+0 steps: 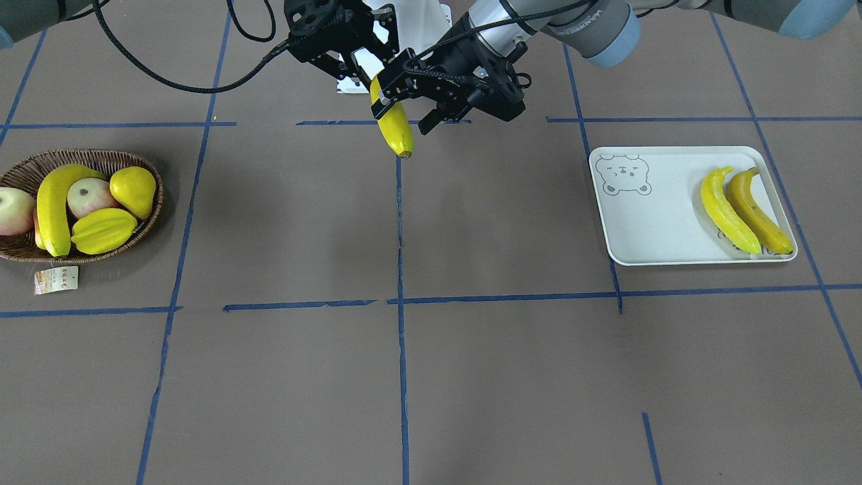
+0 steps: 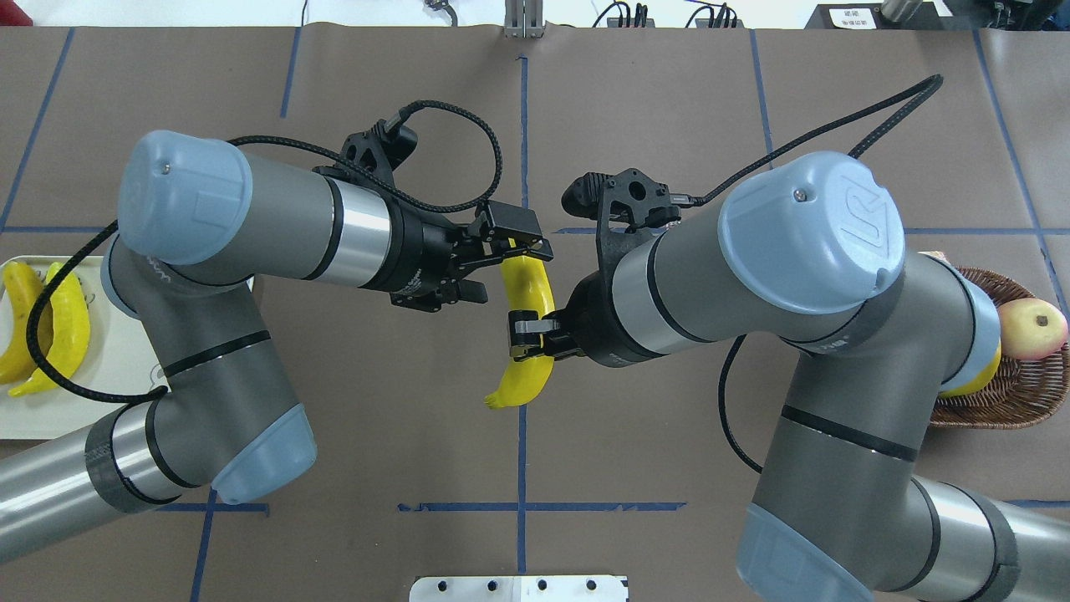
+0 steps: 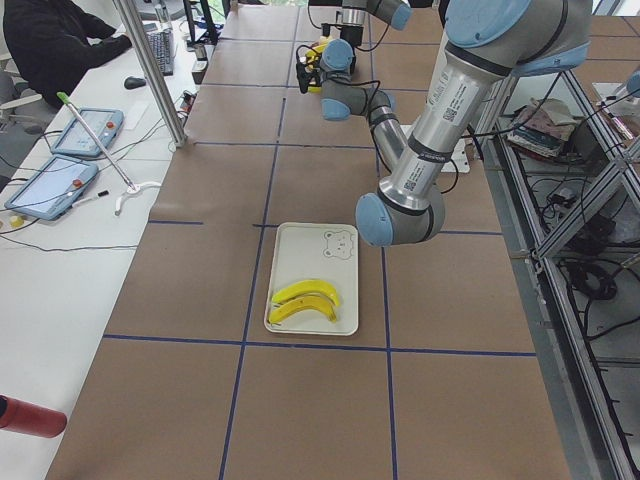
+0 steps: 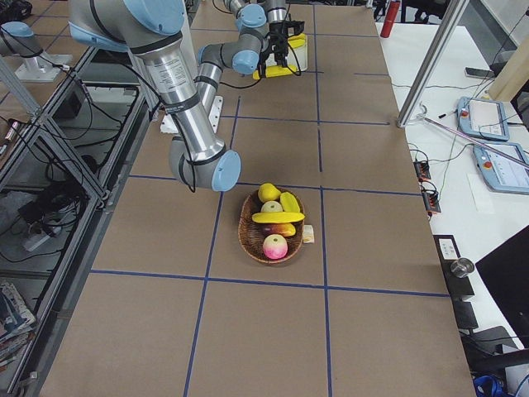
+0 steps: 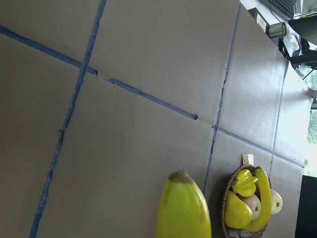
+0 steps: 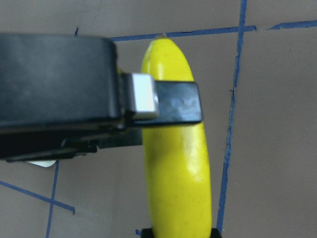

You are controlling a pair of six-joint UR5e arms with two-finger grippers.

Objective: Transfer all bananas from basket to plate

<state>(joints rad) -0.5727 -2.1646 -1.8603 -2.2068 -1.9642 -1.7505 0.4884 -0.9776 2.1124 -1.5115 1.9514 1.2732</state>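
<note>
A yellow banana (image 2: 528, 288) hangs in the air over the table's middle, also in the front view (image 1: 396, 131). My right gripper (image 2: 531, 334) is shut on its upper part. My left gripper (image 1: 407, 108) is open, its fingers (image 6: 173, 101) on either side of the banana's lower part, one lying across it. Two bananas (image 1: 727, 212), one more orange-brown (image 1: 761, 215), lie on the pale plate (image 1: 646, 229) with the bear face. One banana (image 1: 52, 209) lies in the wicker basket (image 1: 20, 252).
The basket also holds a starfruit (image 1: 102, 230), a yellow pear (image 1: 135, 190) and two apples (image 1: 87, 195). Its paper tag (image 1: 56, 279) lies on the table in front. Blue tape lines cross the brown table. Both arms meet over the middle.
</note>
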